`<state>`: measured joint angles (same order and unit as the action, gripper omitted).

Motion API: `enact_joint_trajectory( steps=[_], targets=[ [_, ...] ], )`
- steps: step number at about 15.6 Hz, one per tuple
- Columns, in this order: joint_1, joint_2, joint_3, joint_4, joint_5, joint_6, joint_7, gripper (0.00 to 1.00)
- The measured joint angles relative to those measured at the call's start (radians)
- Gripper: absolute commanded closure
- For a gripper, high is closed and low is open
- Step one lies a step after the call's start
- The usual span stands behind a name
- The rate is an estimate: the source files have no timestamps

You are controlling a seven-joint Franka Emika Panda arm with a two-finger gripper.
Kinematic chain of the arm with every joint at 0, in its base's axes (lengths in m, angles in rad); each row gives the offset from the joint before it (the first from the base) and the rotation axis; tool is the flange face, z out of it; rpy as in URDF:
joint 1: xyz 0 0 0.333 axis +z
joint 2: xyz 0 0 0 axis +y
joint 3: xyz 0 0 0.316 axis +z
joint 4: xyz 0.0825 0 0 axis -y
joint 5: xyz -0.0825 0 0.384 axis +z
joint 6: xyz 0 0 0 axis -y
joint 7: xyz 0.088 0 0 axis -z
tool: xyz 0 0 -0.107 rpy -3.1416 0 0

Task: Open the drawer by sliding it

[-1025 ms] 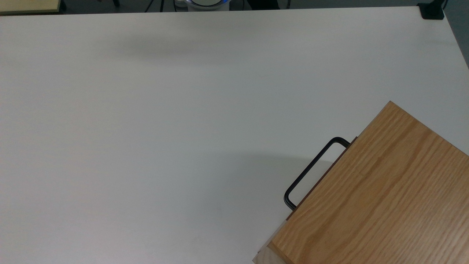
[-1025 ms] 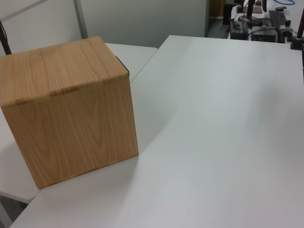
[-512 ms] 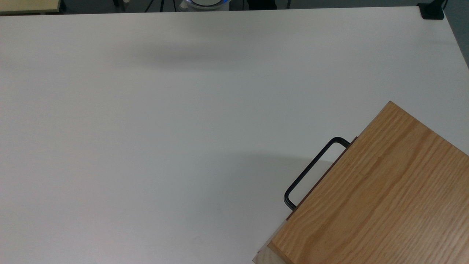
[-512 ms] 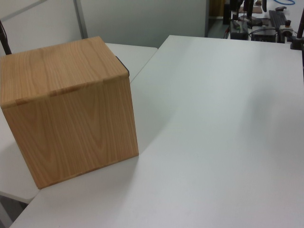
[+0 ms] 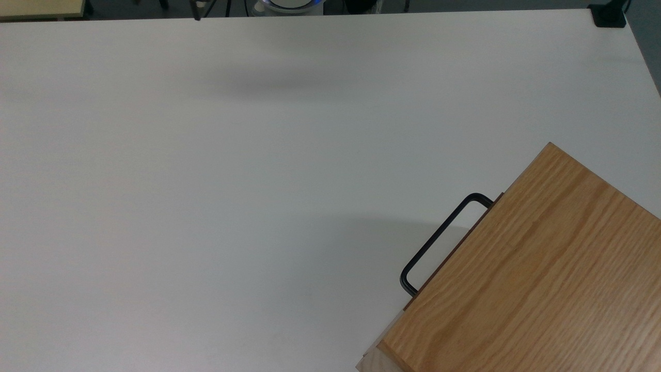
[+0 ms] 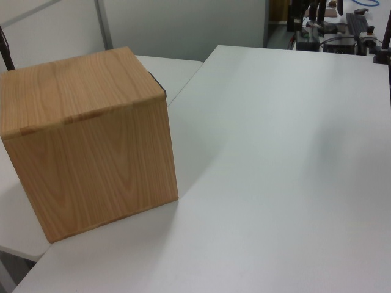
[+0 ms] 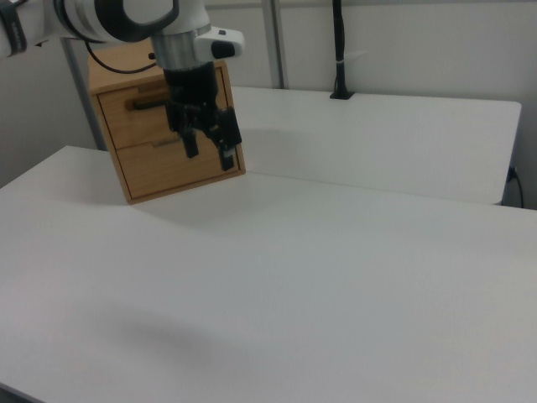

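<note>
White tabletop (image 5: pixel 206 181) takes up most of the top view, and tucked into the lower right of that frame sits the wood-grain box casing (image 5: pixel 532 279), set at an angle. Poking out from its upper-left edge is the long thin black metal U-shaped handle (image 5: pixel 439 238) of the light oak-wood drawer (image 7: pixel 143 114), hanging over bare table with a soft shadow beneath it.

Over to the right view: the casing stands in the upper left of the frame, its front facing the camera, two drawer fronts stacked one above the other. The upper one carries the dark handle, and both fronts sit flush with the casing, so the drawer is shut. Right in front of it hangs the white robot arm (image 7: pixel 126 18), and its black two-finger gripper (image 7: pixel 207 149) points downward, covering part of the casing's front on the right view's right. Fingers are apart, nothing between them, well above the table.

From the left view, the casing's top and one plain side fill the left of the frame. Cluttered black equipment (image 6: pixel 330 27) lines the far edge at upper right.
</note>
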<state>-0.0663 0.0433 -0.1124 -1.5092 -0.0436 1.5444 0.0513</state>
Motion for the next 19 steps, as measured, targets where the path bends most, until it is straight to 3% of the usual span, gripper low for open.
enact_joint_trajectory(
  steps=[7, 11, 16, 19],
  targets=[
    [0.047, 0.000, 0.002, -0.012, 0.056, 0.000, 0.081, 0.00],
    [0.059, 0.003, 0.002, -0.016, 0.144, 0.000, 0.164, 0.00],
    [0.059, 0.048, -0.012, -0.020, 0.301, 0.117, 0.315, 0.00],
    [0.059, 0.080, -0.025, -0.021, 0.438, 0.200, 0.370, 0.00]
  ],
)
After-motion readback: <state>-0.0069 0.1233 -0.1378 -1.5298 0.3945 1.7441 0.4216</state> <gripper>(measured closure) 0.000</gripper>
